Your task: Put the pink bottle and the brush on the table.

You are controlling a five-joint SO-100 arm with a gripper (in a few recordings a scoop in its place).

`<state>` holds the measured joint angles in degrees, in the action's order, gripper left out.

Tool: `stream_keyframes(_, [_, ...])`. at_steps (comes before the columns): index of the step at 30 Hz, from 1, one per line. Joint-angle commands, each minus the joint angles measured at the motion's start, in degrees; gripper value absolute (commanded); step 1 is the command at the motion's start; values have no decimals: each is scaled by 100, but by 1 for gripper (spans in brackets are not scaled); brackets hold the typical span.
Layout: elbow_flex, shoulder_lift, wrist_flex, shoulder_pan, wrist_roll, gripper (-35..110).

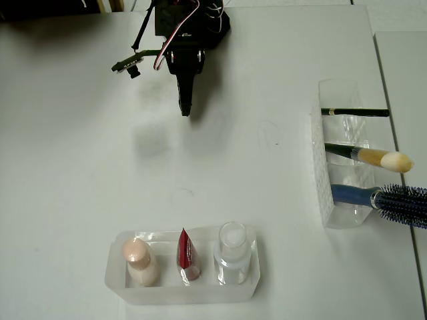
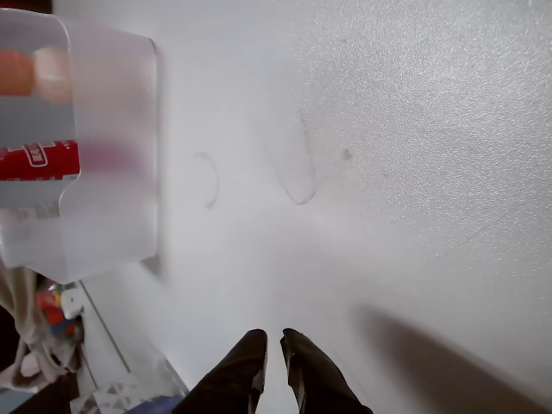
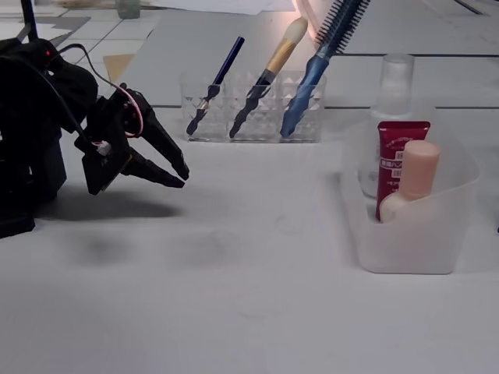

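The pink bottle (image 1: 138, 259) (image 3: 417, 175) stands upright at the left end of a frosted tray (image 1: 190, 293) (image 3: 413, 238); in the wrist view it is a blurred shape (image 2: 34, 73) behind the tray wall. The brush (image 1: 373, 158) (image 3: 277, 58) leans in the middle slot of a clear holder (image 1: 321, 167) (image 3: 249, 121), bristles out. My gripper (image 1: 185, 110) (image 2: 274, 341) (image 3: 183, 179) hangs just above the white table (image 1: 253, 173), far from both, shut with nothing between its fingers.
A red tube (image 1: 187, 257) (image 3: 398, 148) and a clear bottle (image 1: 232, 250) (image 3: 394, 78) share the tray. A thin black pencil (image 1: 353, 112) and a blue hairbrush (image 1: 393, 200) flank the brush in the holder. The table's right edge runs just past the holder.
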<state>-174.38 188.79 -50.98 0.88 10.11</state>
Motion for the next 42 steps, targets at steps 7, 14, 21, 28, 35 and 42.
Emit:
stream_keyframes(7, [-9, 114, -62, 105, 0, 0])
stream_keyframes(14, [-9, 114, -62, 105, 0, 0])
stream_keyframes(21, [-9, 114, -62, 105, 0, 0])
stream_keyframes(28, [-9, 114, -62, 105, 0, 0])
stream_keyframes(35, [-9, 114, -62, 105, 0, 0])
stream_keyframes(42, [-9, 114, -62, 105, 0, 0])
